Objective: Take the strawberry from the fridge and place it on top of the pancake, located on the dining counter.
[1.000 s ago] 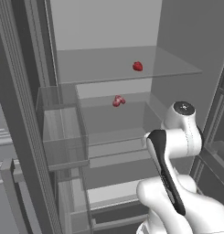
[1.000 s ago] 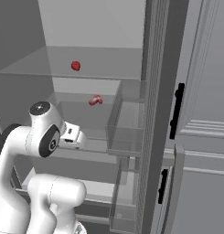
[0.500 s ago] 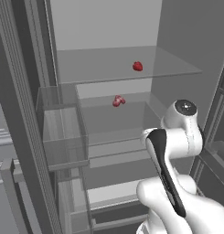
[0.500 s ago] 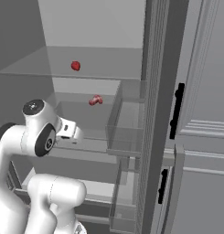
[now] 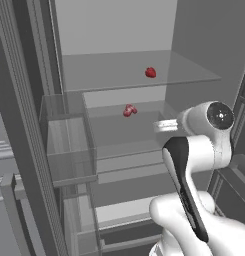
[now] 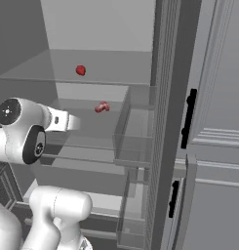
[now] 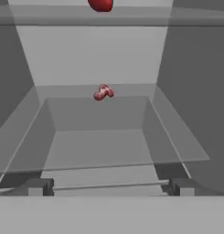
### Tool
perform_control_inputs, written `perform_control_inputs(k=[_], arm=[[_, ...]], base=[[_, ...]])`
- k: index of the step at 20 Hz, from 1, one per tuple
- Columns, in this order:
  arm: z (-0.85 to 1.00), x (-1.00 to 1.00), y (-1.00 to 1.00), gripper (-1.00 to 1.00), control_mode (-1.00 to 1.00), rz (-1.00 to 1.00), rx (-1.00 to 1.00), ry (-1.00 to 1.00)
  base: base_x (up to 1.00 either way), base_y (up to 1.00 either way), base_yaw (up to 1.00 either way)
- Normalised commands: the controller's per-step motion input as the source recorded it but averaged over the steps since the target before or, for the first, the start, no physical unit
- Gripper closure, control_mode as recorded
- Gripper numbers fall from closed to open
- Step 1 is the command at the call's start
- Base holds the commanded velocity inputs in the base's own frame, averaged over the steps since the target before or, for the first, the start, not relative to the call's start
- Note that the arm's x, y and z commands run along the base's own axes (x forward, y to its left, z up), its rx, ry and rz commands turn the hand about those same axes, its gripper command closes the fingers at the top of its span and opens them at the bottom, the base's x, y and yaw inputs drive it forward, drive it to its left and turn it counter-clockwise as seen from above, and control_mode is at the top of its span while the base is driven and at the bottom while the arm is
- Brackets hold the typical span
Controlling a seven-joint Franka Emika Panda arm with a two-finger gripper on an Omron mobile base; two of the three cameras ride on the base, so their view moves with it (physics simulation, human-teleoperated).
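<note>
Hand view, after the hand drew back and tipped up over the last second: faces into the open fridge (image 7: 95,55), fingers (image 7: 38,186) spread wide and empty, strawberry (image 7: 100,3) resting higher up on the top glass shelf (image 7: 40,16) (reach likely needs to climb).

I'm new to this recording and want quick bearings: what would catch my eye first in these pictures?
Two red spots in a pale grey interior: the strawberry on the upper clear shelf of the open fridge, and a slightly larger pinkish-red item on the shelf below, farther back. Next, the white arm reaching in at the lower shelf's height, its tool open with nothing between the fingertips.
</note>
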Motion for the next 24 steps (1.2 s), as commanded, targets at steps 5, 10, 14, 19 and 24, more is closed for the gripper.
perform_control_inputs(k=[5,10,14,19,24], arm=[[1.0,0.2,0.08,-1.0,-1.0,0.01,0.07,-0.18],[0.87,0.03,0.09,-1.0,-1.0,0.08,-0.01,-0.02],[0.25,0.02,0.04,-1.0,-1.0,0.08,-0.06,-0.04],[0.03,0.63,0.02,-1.0,-1.0,-0.05,-0.07,0.1],[0.09,0.47,0.0,-1.0,-1.0,-0.02,-0.06,-0.15]], base=[[0.0,0.0,0.0],[0.0,0.0,0.0],[0.0,0.0,0.0],[0.0,0.0,0.0],[0.0,0.0,0.0]])
